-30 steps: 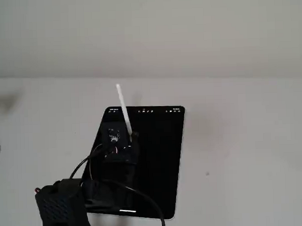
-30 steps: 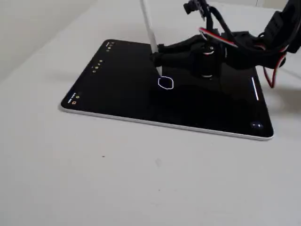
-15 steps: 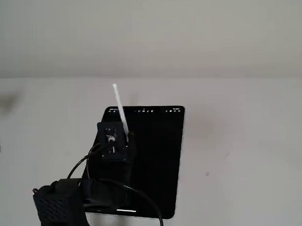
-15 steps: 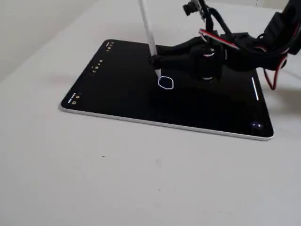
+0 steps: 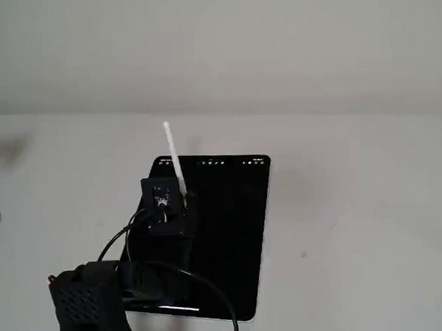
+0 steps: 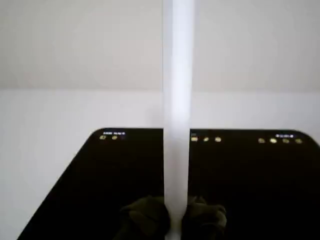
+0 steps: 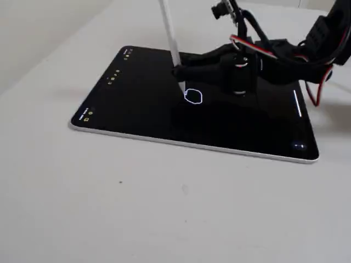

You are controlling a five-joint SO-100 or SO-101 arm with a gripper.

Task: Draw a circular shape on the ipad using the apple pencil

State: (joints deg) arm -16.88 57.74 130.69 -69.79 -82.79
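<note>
The black gripper is clamped on the apple pencil, its two fingers pressed to either side of the white shaft low down, near the tip. In the wrist view the fingertips appear as dark, blurred lumps flanking the pencil, which rises as a vertical white bar through the middle of the frame.

In a fixed view taken from the side, the pencil stands steeply, leaning slightly, with its tip at the screen of the ipad, just at the edge of the circular shape. This small white outline ring is visible only in that view. In the fixed view from behind the arm, the gripper and its black body cover that part of the screen, and the pencil projects upward past the far short edge of the ipad.

The ipad lies flat on a white table. A row of tiny icons runs along its far short side, seen also in the wrist view. Black cables trail from the arm across the near end of the tablet; red and white wires show only in the side view.
</note>
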